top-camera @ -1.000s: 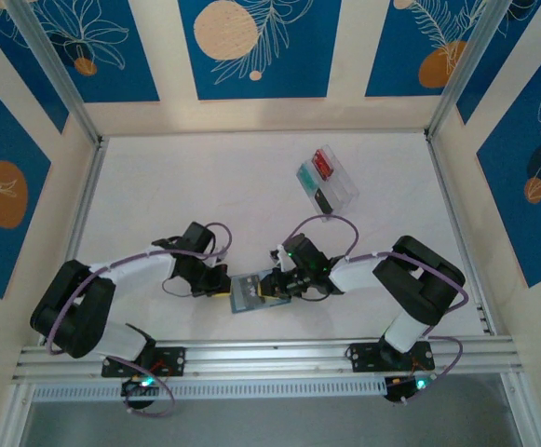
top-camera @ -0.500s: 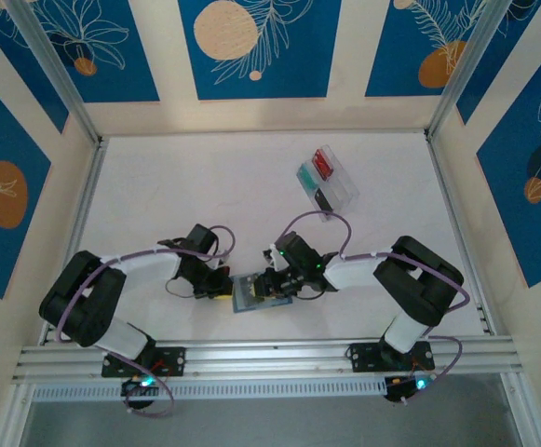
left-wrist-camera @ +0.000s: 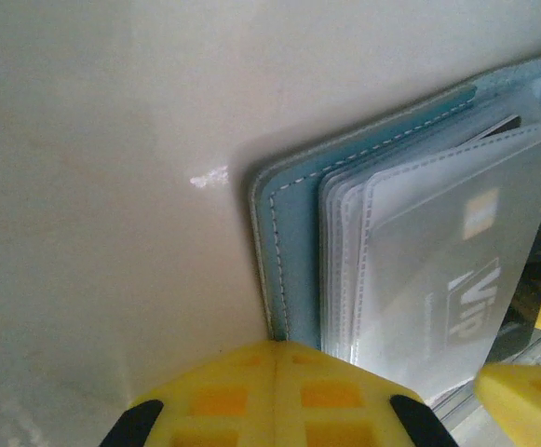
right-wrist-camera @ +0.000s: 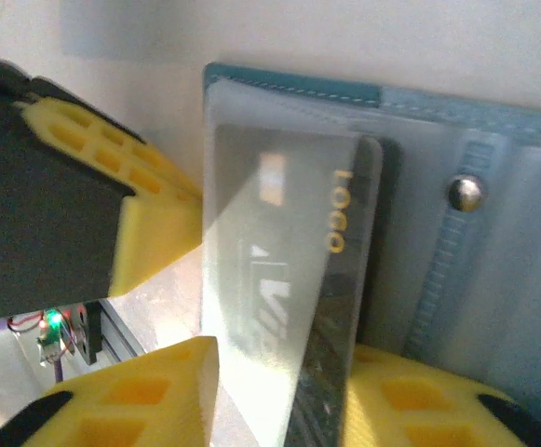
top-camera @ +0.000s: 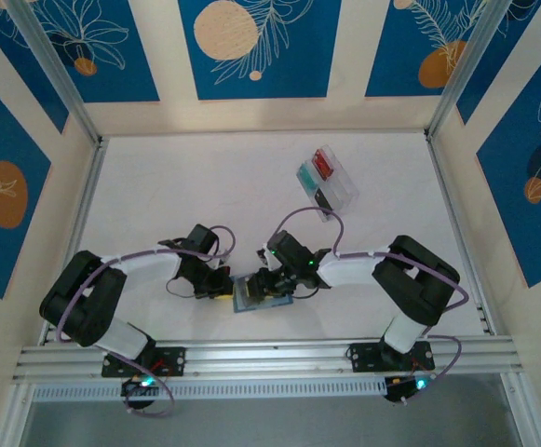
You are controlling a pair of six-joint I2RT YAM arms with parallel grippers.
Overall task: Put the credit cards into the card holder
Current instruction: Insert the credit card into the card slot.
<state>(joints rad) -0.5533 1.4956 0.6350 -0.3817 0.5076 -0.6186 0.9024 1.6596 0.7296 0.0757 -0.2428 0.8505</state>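
Note:
The blue-grey card holder (top-camera: 250,294) lies open near the table's front edge between both grippers. Its cover (left-wrist-camera: 293,214) holds several clear sleeves, and its snap stud (right-wrist-camera: 464,193) shows on the right half. A dark credit card (right-wrist-camera: 349,279) with gold lettering sits partly inside a clear sleeve, also seen through the plastic as a card (left-wrist-camera: 456,270). My left gripper (left-wrist-camera: 277,349) is shut on the holder's left edge. My right gripper (right-wrist-camera: 284,391) has its jaws apart, one on each side of the dark card's outer end.
A clear compartmented tray (top-camera: 326,182) at the back right holds a red, a green and a dark card. The aluminium rail (top-camera: 270,354) runs just in front of the holder. Walls close the table on three sides.
My right gripper has slid left over the holder, pushing the card in, and its jaws have spread. The left gripper has stayed shut at the holder's edge.

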